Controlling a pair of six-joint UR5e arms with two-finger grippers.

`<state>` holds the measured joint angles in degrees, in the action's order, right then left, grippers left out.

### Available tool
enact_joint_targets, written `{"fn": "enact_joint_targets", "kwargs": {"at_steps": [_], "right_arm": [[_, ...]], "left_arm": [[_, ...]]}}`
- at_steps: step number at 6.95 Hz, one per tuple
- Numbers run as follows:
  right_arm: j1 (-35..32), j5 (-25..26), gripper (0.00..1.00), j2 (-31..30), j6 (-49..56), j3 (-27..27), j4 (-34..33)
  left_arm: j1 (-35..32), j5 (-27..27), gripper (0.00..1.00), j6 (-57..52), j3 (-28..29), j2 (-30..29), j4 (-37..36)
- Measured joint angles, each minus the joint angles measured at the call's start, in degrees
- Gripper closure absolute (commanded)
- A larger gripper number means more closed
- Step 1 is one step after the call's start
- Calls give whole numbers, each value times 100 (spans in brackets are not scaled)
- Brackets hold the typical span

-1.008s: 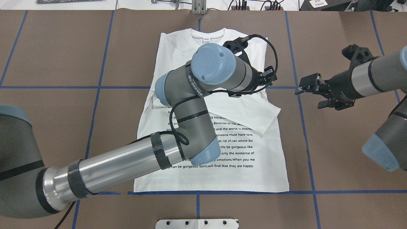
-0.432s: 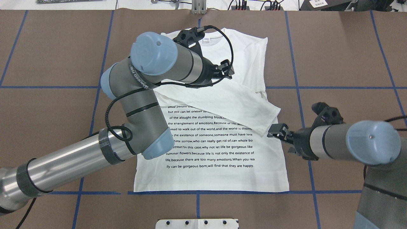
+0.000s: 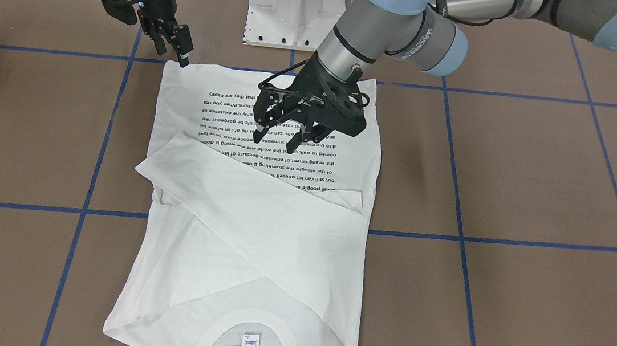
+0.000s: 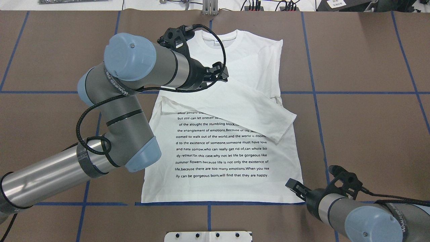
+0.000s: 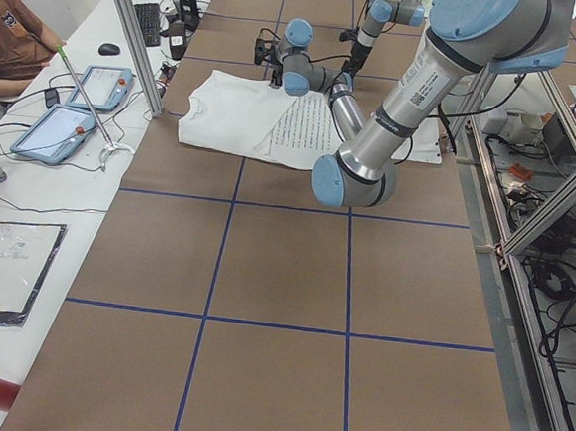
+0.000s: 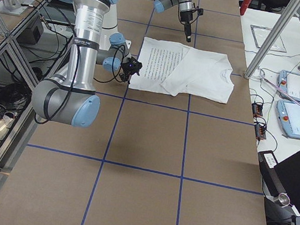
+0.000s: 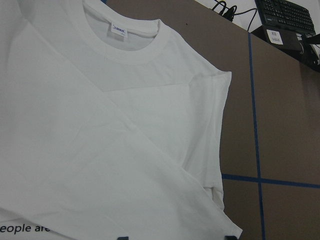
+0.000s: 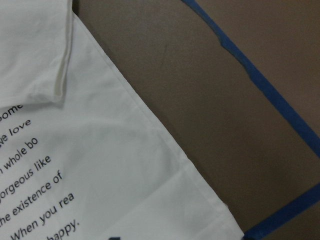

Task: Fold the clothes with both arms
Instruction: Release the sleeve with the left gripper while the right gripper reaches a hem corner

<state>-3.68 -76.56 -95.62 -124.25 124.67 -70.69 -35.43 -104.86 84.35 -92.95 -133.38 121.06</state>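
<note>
The left claw [image 3: 289, 139], spread wide and carrying nothing, is drawing back toward 9 o'clock over the chest of the T-shirt [image 4: 235, 151], which is lying flat, print up, on the counter [image 4: 369, 117] with both sleeves crossed. The right claw [image 4: 291, 185] is dropping from the cuff to the hem corner [image 4: 300, 199] at 5 o'clock, suggesting a hem lift is being prepared. It is wide open, and the left arm [image 4: 127, 97] is masking the 10 o'clock shoulder.

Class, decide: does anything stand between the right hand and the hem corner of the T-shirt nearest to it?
Nothing visible does. The right hand hangs at the T-shirt's hem corner, with only bare table beside them.
</note>
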Motion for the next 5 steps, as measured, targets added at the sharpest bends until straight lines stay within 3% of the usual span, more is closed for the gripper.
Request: {"fn": "enact_joint_targets", "kwargs": {"at_steps": [4, 5], "right_arm": [[174, 49, 25, 50, -143, -115, -299], [179, 37, 30, 77, -144, -170, -305]], "left_arm": [[-8, 26, 29, -5, -350, 399, 6], [-8, 29, 29, -8, -427, 474, 13]]}}
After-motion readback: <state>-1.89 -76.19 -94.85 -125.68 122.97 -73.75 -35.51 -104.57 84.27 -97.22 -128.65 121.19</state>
